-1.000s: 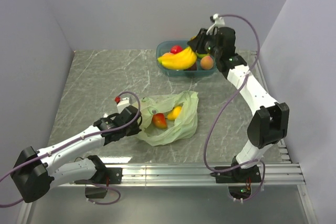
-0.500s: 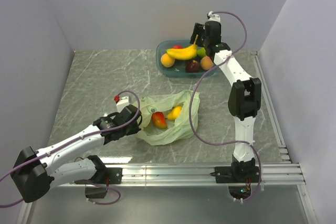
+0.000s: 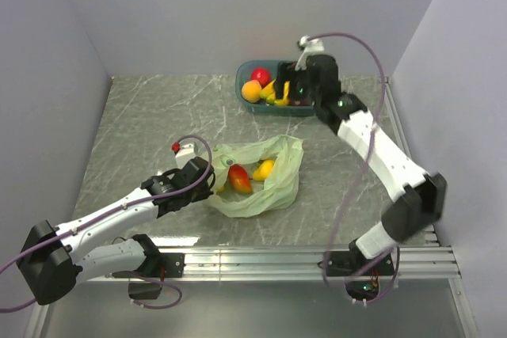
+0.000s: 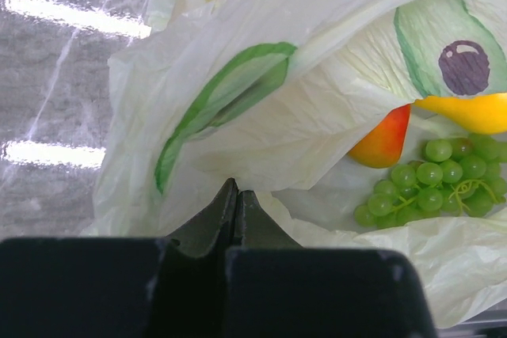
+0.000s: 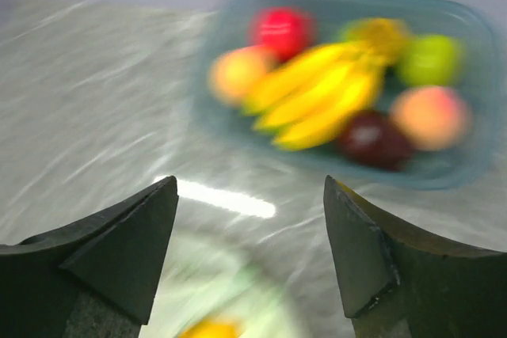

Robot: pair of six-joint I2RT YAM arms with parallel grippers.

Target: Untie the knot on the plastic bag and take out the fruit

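The plastic bag [image 3: 273, 184] lies open at the table's middle; no knot shows. Inside it are a red-orange mango [image 3: 239, 180] and a yellow fruit [image 3: 264, 169]. The left wrist view shows the bag [image 4: 277, 93], the mango [image 4: 382, 142], the yellow fruit [image 4: 467, 112] and a green grape bunch [image 4: 432, 184]. My left gripper [image 3: 206, 182] is shut on the bag's left edge [image 4: 236, 192]. My right gripper [image 3: 287, 91] is open and empty over the bowl's near side [image 5: 249, 187]. The banana bunch [image 5: 317, 104] and an orange fruit [image 3: 252, 91] lie in the bowl.
The teal bowl [image 3: 305, 110] stands at the back, also in the right wrist view [image 5: 475, 172]. It holds a red apple [image 5: 279, 31], a dark purple fruit [image 5: 372, 140], a green fruit [image 5: 432, 59] and a peach-coloured fruit [image 5: 432, 115]. Walls close in on three sides.
My right gripper brought the banana bunch down into the bowl, let it go, and moved a little nearer, still over the bowl. The left arm has held still.
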